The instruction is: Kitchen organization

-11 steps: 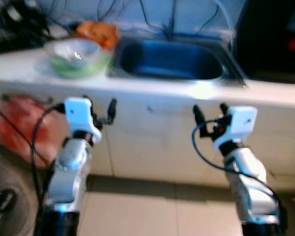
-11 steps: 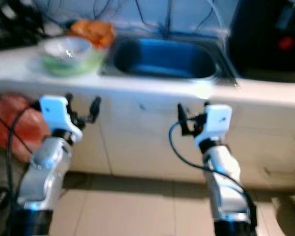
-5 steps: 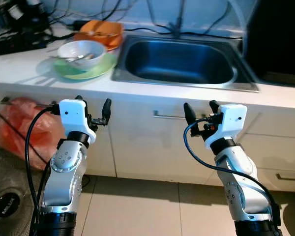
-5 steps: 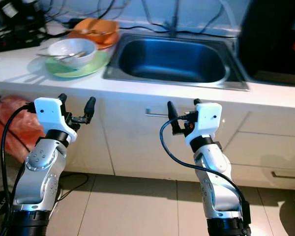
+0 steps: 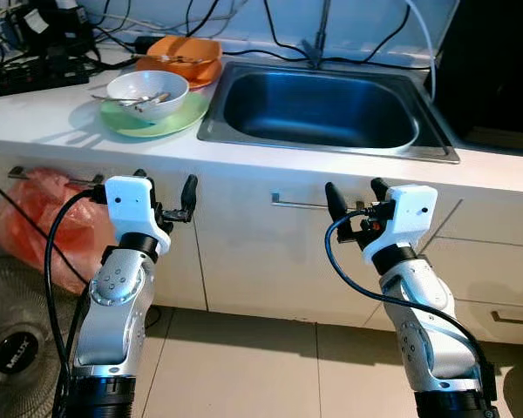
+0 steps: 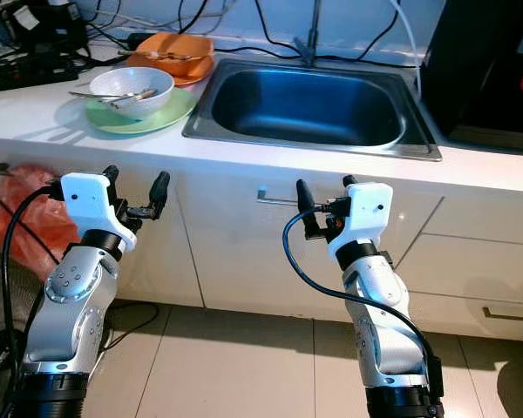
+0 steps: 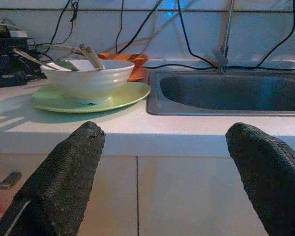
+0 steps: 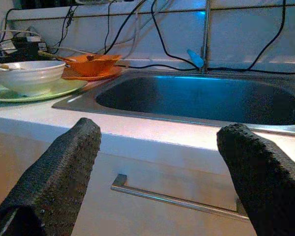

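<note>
On the white counter, left of the steel sink, a white bowl holding utensils rests on a green plate. Behind them sits an orange dish. My left gripper hovers open in front of the cabinet, below the counter edge and under the plate. Below the sink's front edge my right gripper is open too, just short of a metal drawer handle. In the left wrist view the bowl and plate lie ahead to the left; the right wrist view faces the sink and handle.
A red plastic bag hangs on the cabinet at left, with a floor fan below it. Black cables and a power strip crowd the counter's back left. A dark appliance stands right of the sink. Tiled floor lies underfoot.
The view has sharpened and shifted as the camera settled closer to the counter. Both grippers stay open and keep their place before the cabinet.
</note>
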You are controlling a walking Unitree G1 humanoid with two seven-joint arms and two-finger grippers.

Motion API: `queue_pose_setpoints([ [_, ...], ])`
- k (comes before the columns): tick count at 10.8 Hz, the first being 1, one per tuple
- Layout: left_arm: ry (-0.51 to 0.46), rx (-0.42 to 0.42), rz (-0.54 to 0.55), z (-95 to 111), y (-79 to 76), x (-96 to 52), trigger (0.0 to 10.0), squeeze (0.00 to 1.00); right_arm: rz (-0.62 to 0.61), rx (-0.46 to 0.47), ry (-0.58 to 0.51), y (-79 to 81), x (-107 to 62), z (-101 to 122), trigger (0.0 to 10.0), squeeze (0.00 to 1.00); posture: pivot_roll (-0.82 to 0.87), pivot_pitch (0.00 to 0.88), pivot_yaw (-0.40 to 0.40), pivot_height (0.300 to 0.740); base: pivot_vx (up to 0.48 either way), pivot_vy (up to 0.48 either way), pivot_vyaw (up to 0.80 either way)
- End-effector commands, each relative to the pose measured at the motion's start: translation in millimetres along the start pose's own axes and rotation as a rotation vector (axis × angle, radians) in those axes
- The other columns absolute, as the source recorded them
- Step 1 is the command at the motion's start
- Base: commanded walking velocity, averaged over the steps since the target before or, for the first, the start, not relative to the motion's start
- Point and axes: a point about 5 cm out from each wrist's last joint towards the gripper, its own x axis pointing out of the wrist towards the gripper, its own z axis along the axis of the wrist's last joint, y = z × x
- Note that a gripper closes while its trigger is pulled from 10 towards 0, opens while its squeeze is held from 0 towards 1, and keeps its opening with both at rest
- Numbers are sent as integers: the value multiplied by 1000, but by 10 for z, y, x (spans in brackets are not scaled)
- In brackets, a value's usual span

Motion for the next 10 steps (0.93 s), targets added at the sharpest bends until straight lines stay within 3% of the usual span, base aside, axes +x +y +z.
queue_pose_setpoints([
  [1, 15, 0, 4, -25, 4, 1, 10000, 0, -18, 12, 5, -34, -18, -18, 10000, 0, 61, 0, -26, 740, 0, 0, 0],
  [3, 16, -1, 5, -22, -2, 6, 10000, 0, -22, 16, 6, -45, -20, -17, 10000, 0, 61, 0, -23, 740, 0, 0, 0],
  [7, 16, -5, 6, -20, -7, 22, 10000, 0, -26, 25, 15, -44, -9, -32, 10000, 0, 57, 0, -24, 740, 0, 0, -606],
  [9, -42, 49, 36, 69, 27, 38, 10000, 0, -20, 19, 6, -33, -9, -16, 10000, 0, 58, 0, -28, 740, 0, 0, 0],
  [10, -89, 33, 20, 168, 6, 62, 10000, 0, -21, 15, -7, -34, 6, 22, 10000, 0, 59, 0, -30, 740, 0, 0, 0],
])
